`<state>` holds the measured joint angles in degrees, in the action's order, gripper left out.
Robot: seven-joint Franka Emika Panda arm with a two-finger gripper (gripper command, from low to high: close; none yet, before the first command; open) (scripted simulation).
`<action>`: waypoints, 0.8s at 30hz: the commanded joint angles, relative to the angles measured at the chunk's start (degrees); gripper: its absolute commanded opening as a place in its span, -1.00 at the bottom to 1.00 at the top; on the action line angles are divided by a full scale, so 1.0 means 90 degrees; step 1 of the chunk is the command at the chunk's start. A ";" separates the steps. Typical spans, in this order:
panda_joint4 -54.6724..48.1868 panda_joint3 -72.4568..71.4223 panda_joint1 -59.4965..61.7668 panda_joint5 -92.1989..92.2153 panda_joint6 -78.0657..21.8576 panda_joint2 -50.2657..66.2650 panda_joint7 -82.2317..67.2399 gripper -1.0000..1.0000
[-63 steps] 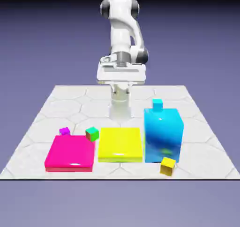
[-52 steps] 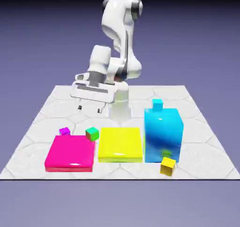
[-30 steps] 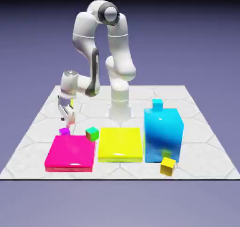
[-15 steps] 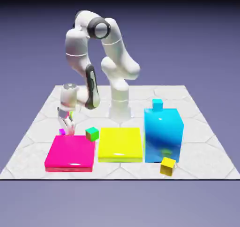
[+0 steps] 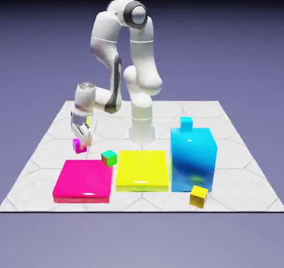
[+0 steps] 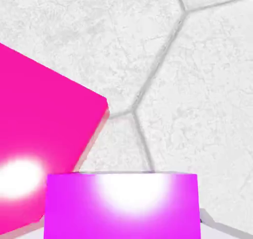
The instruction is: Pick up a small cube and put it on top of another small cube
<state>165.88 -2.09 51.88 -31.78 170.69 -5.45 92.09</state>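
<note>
From my seat, the exterior view gives me the whole surface (image 5: 238, 178), the blue block (image 5: 192, 160) with the cyan cube (image 5: 186, 123) on top, and the green cube (image 5: 109, 158) near the pink slab (image 5: 83, 181); my hand view shows only that slab, bare surface and the magenta cube (image 6: 122, 207). The end effector (image 5: 81, 143) grips that cube (it hides the fingertips), raised behind the slab. Its near edge runs level across the hand view; I see no long axis.

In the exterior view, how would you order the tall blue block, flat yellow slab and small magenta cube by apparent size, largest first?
1. Tall blue block
2. Flat yellow slab
3. Small magenta cube
</note>
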 commanded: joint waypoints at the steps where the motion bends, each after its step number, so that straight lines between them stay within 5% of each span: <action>1: 0.0027 -0.0049 -0.0226 0.0183 -0.0218 -0.0204 0.0176 -1.00; 12: 0.0327 -0.0579 -0.2762 0.2159 -0.2557 -0.2439 0.2143 -1.00; 22: 0.0334 -0.1027 -0.1788 0.0740 -0.0826 -0.0695 0.3200 -1.00; 23: 0.0334 -0.1027 -0.1788 0.0740 -0.0826 -0.0695 0.3200 1.00; 24: 0.0334 -0.1027 -0.1788 0.0740 -0.0826 -0.0695 0.3200 1.00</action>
<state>168.89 -11.33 35.79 -25.13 163.26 -11.70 120.89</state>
